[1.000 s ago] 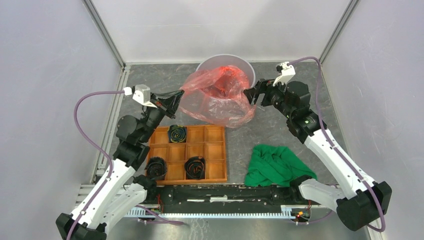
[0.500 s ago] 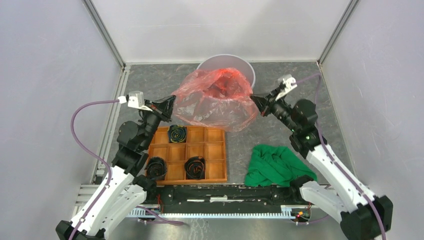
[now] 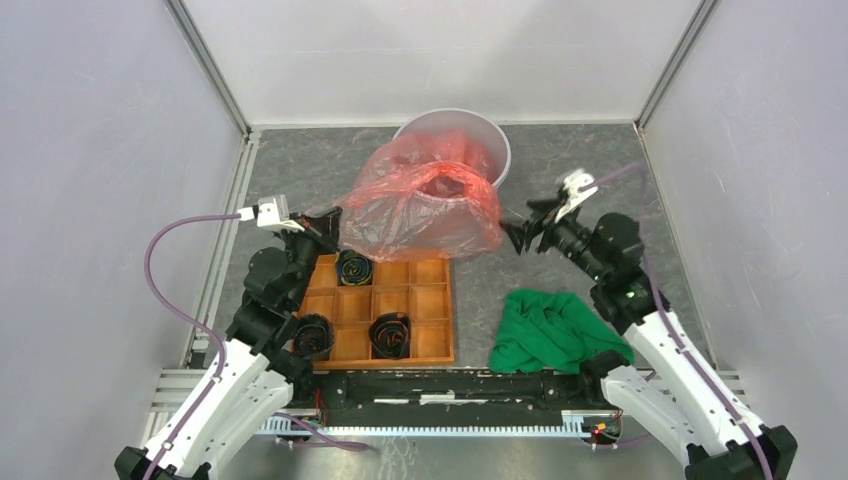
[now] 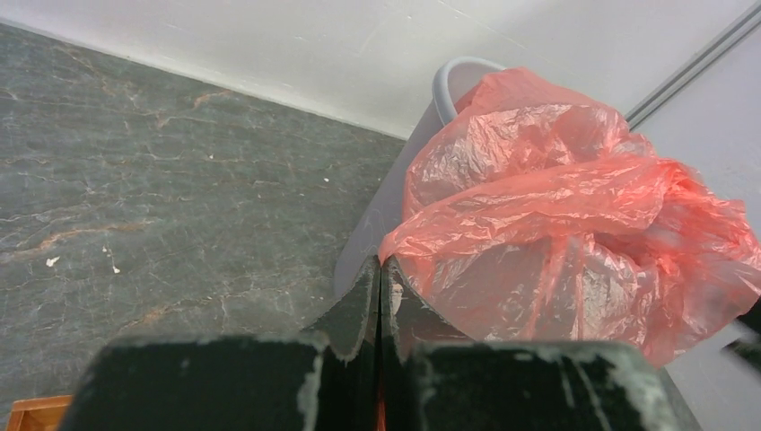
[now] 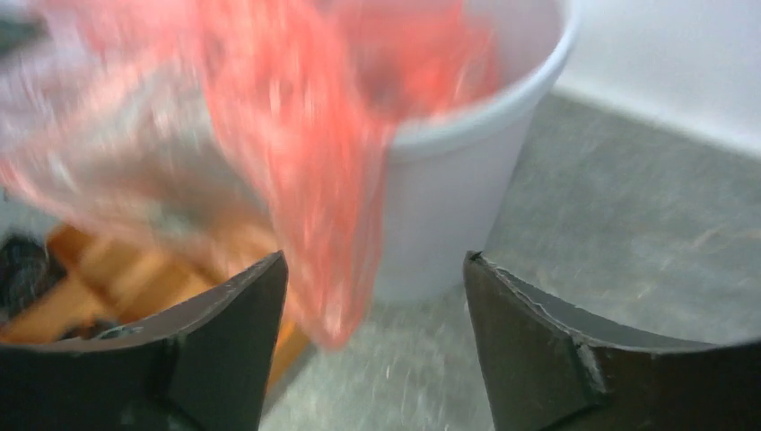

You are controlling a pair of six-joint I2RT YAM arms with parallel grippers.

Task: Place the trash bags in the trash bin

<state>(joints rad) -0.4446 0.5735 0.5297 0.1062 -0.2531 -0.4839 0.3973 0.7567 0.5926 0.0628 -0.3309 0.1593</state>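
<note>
Left gripper [image 4: 379, 266] is clamped tight, its black fingers [image 4: 357, 305] pressed together on one corner of the thin, wrinkly, translucent red plastic bag [image 3: 420, 205]. Right gripper [image 5: 375, 260] stands with jaws wide and nothing between them, clear of the film. A second ago it was at the bag's right edge; since then it has let go and drawn back toward the near side, while the left arm has also pulled nearer and taken the bag along.

The bag now hangs from that single corner. Its far part lies over the mouth of the round, light grey plastic bin [image 3: 455, 120], and most of it sags down the bin's near wall toward the orange wooden compartment tray [image 3: 430, 300] (the right wrist view is too blurred to show more).

With one side dropped, the bag's mouth is no longer stretched across the rim, so the job looks unfinished. The bulk of the film likely still needs lifting into the bin.
</note>
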